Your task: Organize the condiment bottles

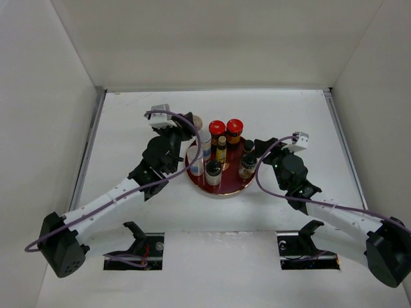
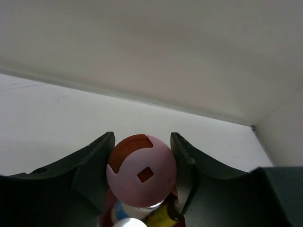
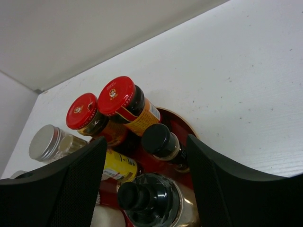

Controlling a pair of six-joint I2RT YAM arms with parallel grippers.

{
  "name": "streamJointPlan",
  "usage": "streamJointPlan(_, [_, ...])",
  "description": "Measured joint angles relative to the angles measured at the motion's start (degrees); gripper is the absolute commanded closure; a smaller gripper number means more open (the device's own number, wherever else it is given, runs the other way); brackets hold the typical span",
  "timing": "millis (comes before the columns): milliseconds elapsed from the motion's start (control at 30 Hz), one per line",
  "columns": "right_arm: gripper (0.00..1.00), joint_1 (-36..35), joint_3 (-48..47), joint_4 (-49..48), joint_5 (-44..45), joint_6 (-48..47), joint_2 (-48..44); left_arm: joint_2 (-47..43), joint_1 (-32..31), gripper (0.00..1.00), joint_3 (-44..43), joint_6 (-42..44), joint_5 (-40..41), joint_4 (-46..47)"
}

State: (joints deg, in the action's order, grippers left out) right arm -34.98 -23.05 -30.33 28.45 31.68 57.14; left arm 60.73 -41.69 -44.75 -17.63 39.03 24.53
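Your left gripper point(image 2: 142, 141) has its jaws pressed against either side of the pink-capped jar point(image 2: 142, 172), gripping the lid alone, at about 11 o'clock by the rim of the dark red tray point(image 1: 226, 188). The jar's base is lifted off the tray. That lid-only hold is the weak point: the flip lid could slip or pop open. Setting the jar down into the crowd could also topple the silver-capped jar point(image 1: 204, 137) just beside it. Your right gripper point(image 3: 147, 142) hangs with jaws spread wide, holding nothing, over the black-capped bottles point(image 3: 161, 140) at 3 o'clock on the tray. Closing there risks one finger catching the neighbouring bottle, or nudging the red-capped jars point(image 3: 116, 95) that stand close at 12 o'clock. The slim amber bottle point(image 1: 221, 145) stands mid-tray, with open tray to its right. As for writing, each red cap bears a small gold round emblem. The red-capped jars carry orange-yellow labels and the amber bottle a yellow one, but no word is legible. The pink lid is blank.
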Motion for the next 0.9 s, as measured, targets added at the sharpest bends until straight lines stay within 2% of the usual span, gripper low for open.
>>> streamJointPlan(167, [0.27, 0.63, 0.07, -0.11, 0.57, 0.24, -2.16, 4.63, -9.79, 0.60, -3.26, -0.17, -2.75, 0.50])
streamJointPlan(333, [0.27, 1.62, 0.48, -0.13, 1.29, 0.57, -3.98, 11.78, -16.48, 0.60, -4.22, -0.26, -5.09, -0.04])
streamJointPlan(900, [0.27, 2.01, 0.55, -0.13, 1.20, 1.16, -3.87, 27.30, -18.75, 0.60, -4.46, -0.17, -5.25, 0.13])
